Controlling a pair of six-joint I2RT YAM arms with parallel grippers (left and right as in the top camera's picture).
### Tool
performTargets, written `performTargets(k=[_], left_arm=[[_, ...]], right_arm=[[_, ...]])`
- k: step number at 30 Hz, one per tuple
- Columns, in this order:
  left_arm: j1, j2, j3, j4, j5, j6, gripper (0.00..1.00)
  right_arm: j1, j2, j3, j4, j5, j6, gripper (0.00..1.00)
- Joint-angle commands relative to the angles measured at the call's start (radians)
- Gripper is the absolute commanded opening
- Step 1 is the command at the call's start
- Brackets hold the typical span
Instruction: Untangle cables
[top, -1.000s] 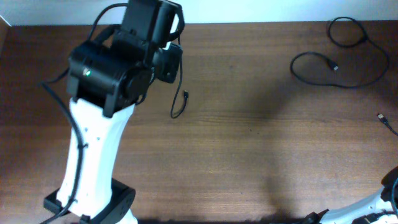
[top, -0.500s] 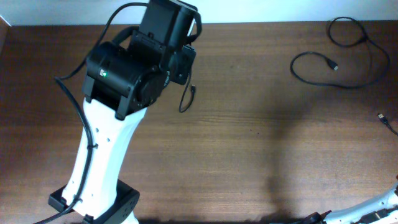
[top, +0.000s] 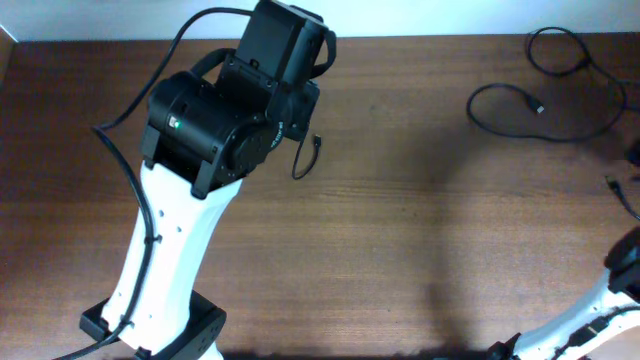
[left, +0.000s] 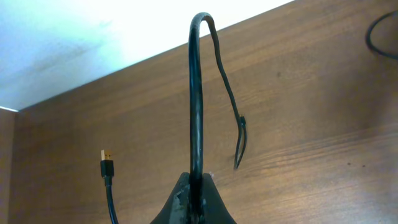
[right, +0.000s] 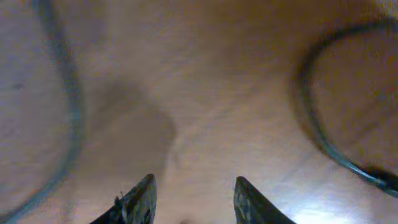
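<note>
Mostly wood tbl (top: 400, 250), cables (top: 536, 104) R, pale wall (left: 62, 37)

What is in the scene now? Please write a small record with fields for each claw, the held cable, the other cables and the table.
table: brown wood
held cable: thin, black; arches up out of the left claw, plug end hanging free
left claw: shut on the held cable, raised above the left-centre of the table
right claw: open, holding nothing, close over the table; blurred view
loose cables: black loops lying at the far right of the table
</note>
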Motion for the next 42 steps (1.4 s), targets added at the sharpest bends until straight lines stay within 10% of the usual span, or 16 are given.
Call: performTargets(k=[1, 4, 25, 42], left_arm=[[-0.003, -0.007, 0.003, -0.016, -0.022, -0.010, 0.00], [-0.003, -0.007, 0.003, -0.016, -0.022, -0.011, 0.00], [-0.003, -0.007, 0.003, 0.042, 0.021, -0.010, 0.00], [-0.003, 0.029, 0.003, 0.103, 0.060, -0.003, 0.00]], right_arm=[[0.040, 0.010, -0.006, -0.005, 0.043, -0.010, 0.51], [0.049, 0.009, -0.005, -0.017, 0.066, 0.027, 0.93], [0.071, -0.622, -0.003, -0.286, -0.111, 0.072, 0.90], [0.739, -0.658, -0.002, -0.380, 0.119, 0.060, 0.94]])
